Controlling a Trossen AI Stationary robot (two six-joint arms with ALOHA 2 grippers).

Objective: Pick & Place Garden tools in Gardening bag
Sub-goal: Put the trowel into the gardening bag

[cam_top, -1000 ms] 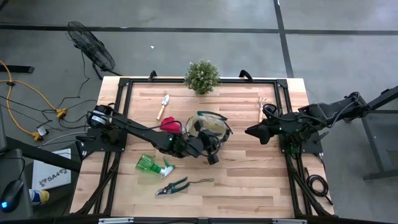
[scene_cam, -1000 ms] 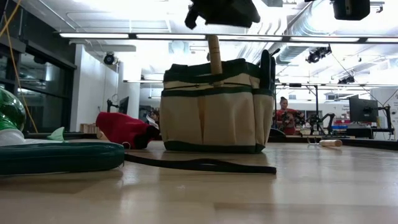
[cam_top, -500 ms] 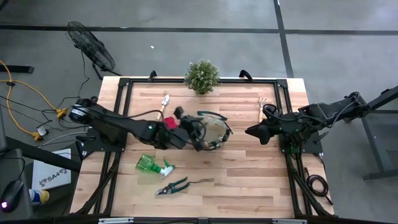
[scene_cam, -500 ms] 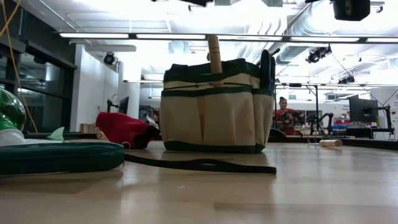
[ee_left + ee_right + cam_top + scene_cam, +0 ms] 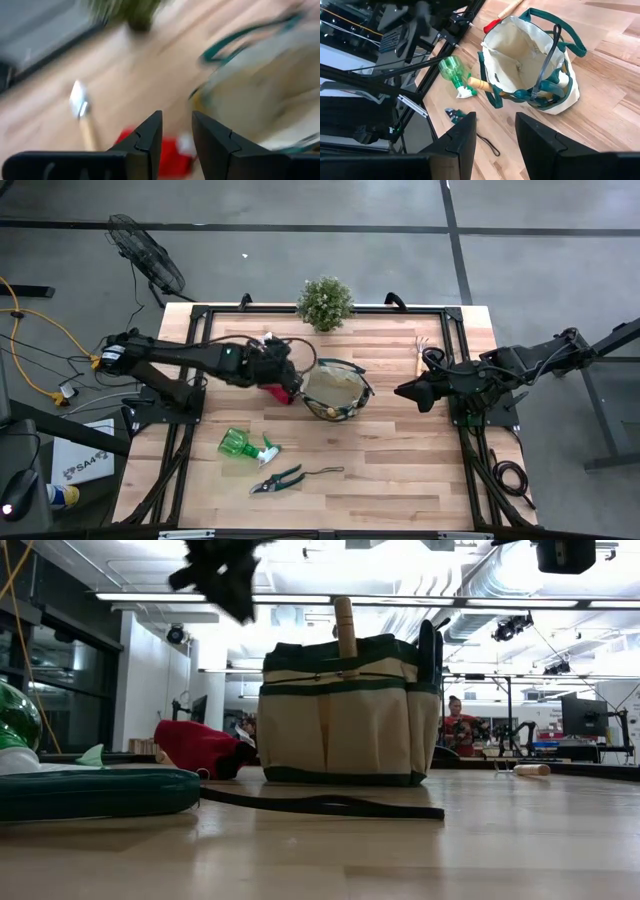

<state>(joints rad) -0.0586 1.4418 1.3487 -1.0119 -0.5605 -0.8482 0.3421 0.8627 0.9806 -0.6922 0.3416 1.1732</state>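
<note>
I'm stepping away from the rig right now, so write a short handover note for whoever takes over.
Left gripper: jaws apart, empty, above the red glove, beside the gardening bag.
Right gripper: jaws apart, empty, waiting right of the bag.
Done: one wooden-handled tool stands in a bag pocket.
Left: glove, trowel, small rake, spray bottle, pruners, all on the table.
</note>
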